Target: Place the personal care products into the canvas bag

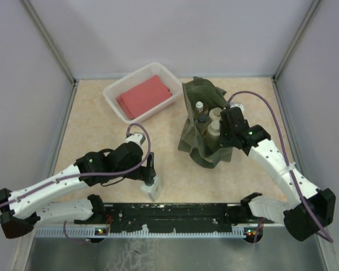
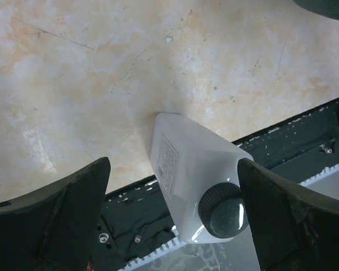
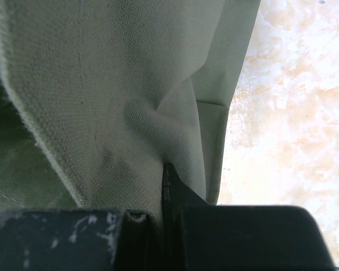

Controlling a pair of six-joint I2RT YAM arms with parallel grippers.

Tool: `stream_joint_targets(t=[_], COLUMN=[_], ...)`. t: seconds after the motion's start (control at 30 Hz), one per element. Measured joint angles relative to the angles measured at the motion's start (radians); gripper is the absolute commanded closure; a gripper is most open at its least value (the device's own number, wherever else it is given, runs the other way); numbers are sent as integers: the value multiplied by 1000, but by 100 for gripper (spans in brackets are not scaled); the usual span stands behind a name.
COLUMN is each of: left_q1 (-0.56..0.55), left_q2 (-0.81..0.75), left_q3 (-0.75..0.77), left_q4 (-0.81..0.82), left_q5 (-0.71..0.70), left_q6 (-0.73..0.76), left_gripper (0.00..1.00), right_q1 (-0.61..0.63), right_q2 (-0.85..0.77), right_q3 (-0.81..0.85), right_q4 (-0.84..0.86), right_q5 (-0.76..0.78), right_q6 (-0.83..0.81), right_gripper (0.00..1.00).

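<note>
A white rectangular bottle (image 2: 183, 169) with a dark cap (image 2: 223, 210) stands upright at the table's near edge (image 1: 153, 189). My left gripper (image 1: 150, 173) is open around it, one finger on each side; the right finger (image 2: 294, 217) is close to the cap. The olive canvas bag (image 1: 199, 93) stands slumped at centre right with its mouth up. Inside it I see two cream bottles (image 1: 214, 116) and an amber one (image 1: 202, 118). My right gripper (image 1: 229, 129) is shut on the bag's right rim; the fabric (image 3: 124, 107) fills the right wrist view.
A white plastic basket (image 1: 114, 101) holding a red cloth (image 1: 144, 95) stands at the back, left of the bag. The black base rail (image 1: 175, 213) runs along the near edge just in front of the white bottle. Grey walls enclose the table.
</note>
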Motion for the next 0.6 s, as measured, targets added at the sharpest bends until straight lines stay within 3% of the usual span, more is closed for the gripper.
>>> stream_joint_targets(t=[0.6], left_q1=[-43], left_q2=[40], left_q3=[7], left_q4=[82], left_q5=[37], left_q6=[27], left_gripper=[0], right_q1=[0], right_q2=[0], right_q3=[0], right_q4=[0], right_q5=[0], right_q6=[2], right_gripper=[100])
